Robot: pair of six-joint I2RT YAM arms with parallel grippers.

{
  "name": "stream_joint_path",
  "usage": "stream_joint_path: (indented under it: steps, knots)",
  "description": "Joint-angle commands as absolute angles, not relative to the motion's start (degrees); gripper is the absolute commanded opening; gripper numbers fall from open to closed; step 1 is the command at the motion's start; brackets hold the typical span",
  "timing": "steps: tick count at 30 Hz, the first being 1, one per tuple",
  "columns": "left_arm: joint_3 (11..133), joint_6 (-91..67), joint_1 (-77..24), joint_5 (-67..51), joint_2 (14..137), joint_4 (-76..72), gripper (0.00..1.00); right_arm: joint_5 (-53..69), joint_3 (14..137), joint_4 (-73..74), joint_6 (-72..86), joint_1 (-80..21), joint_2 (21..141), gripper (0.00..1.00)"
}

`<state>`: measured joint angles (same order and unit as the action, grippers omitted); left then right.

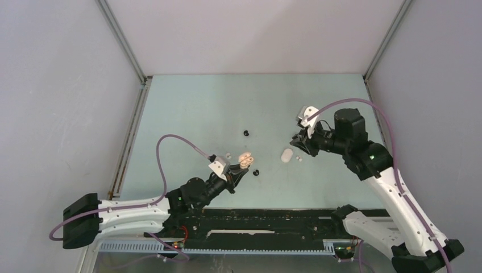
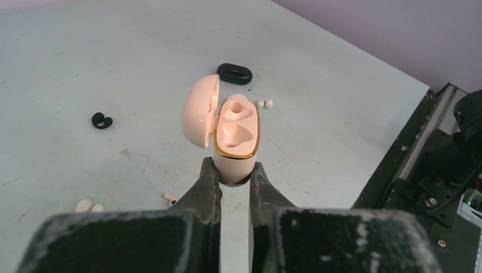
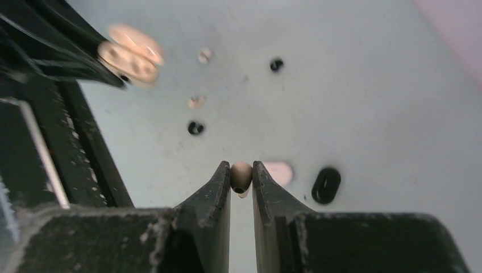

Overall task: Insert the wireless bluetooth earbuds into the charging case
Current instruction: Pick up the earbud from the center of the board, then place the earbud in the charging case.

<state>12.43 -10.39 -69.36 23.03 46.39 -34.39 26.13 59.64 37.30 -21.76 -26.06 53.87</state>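
My left gripper [image 2: 234, 170] is shut on the base of the pale pink charging case [image 2: 236, 133], which it holds up with the lid [image 2: 199, 111] swung open and both sockets empty. From above, that case [image 1: 245, 160] hangs near the centre. Between the tips of my right gripper [image 3: 241, 168] is a pale pink earbud [image 3: 241, 175], pinched and lifted off the table. That gripper [image 1: 296, 143] hovers right of centre, well apart from the case. Black earbuds [image 1: 246, 133] [image 1: 256, 172] lie loose on the table, with white ones [image 2: 265, 103] beyond the case.
A white case [image 1: 286, 154] lies closed just below my right gripper. A black case [image 2: 235, 73] rests beyond the pink one. Cream buds [image 2: 88, 206] and a black bud [image 2: 102, 120] sit to the left. Grey walls fence the table; a black rail [image 1: 267, 219] runs along the near edge.
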Motion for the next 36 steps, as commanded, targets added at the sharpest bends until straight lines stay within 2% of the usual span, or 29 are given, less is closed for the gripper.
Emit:
stream_joint_path:
  steps: [1, 10, 17, 25, 36]
  knots:
    - [14.18, -6.93, -69.63, 17.67, 50.20, -44.18, 0.00, 38.24, 67.86, 37.96, -20.37, -25.92, 55.54, 0.00]
    - [15.20, -3.71, -69.62, 7.85, 54.91, -56.04, 0.00, 37.22, 70.14, 29.73, -14.26, -35.30, 48.94, 0.00]
    - [15.26, -3.07, -69.70, 3.38, 55.04, -60.87, 0.00, 44.72, 66.97, 21.28, -6.70, -42.11, 50.21, 0.00]
    - [14.33, -4.60, -70.05, 2.23, 55.45, -65.82, 0.00, 45.17, 62.28, 11.26, -1.23, -44.25, 52.13, 0.00]
    - [15.30, -7.66, -70.05, 3.28, 56.88, -67.05, 0.00, 44.82, 60.04, 8.67, -0.60, -45.36, 52.92, 0.00]
